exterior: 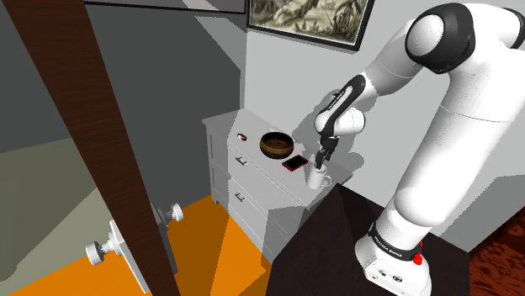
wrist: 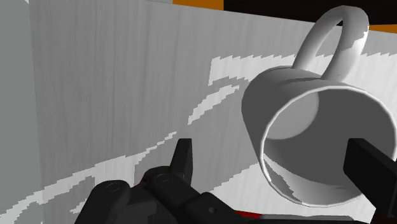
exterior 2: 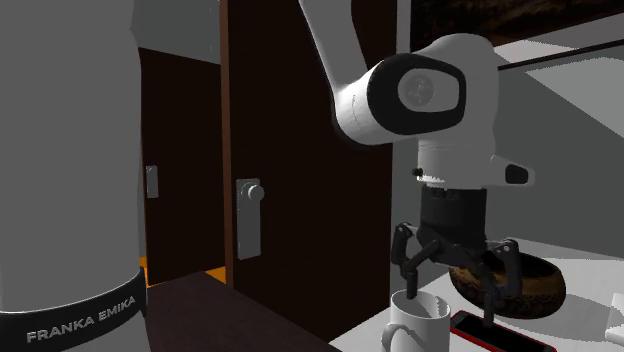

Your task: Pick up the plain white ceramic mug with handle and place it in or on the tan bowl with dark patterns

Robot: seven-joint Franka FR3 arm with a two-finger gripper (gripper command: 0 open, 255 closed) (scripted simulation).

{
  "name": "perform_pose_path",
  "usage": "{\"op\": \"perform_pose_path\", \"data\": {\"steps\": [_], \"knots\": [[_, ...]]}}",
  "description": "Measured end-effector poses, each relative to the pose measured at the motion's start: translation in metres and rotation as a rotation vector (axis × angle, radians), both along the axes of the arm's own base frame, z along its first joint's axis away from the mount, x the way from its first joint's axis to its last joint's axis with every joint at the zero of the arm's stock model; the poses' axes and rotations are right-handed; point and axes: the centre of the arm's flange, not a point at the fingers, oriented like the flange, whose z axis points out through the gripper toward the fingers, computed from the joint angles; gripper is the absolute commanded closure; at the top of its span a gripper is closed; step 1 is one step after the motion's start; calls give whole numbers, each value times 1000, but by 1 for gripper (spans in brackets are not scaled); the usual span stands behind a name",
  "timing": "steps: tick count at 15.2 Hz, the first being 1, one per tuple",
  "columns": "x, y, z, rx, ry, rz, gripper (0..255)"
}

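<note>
A white mug with a loop handle stands upright at the near corner of the white dresser top. My black gripper hangs open just above it, pointing down. In the second exterior view the gripper has its fingers spread over the mug, one on each side of the rim. In the wrist view the mug sits between the fingers, closer to the one nearer the handle, and I see no clasp. The brown patterned bowl stands further back on the dresser.
A red-edged black phone lies flat between mug and bowl. A small red-and-dark object sits near the dresser's far edge. A dark brown door with a knob stands open at the shoulder view's left. Orange floor lies below.
</note>
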Motion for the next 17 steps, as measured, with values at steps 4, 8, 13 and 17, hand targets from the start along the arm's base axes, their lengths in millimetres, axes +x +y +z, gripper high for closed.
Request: {"op": "perform_pose_path", "data": {"steps": [4, 8, 13, 17], "knots": [[-1, -2, -22, -1, -1, 1, 0], [-1, -1, -35, -1, -1, 0, 0], [-1, -1, -36, -1, -1, 0, 255], [-1, -1, -36, -1, -1, 0, 255]]}}
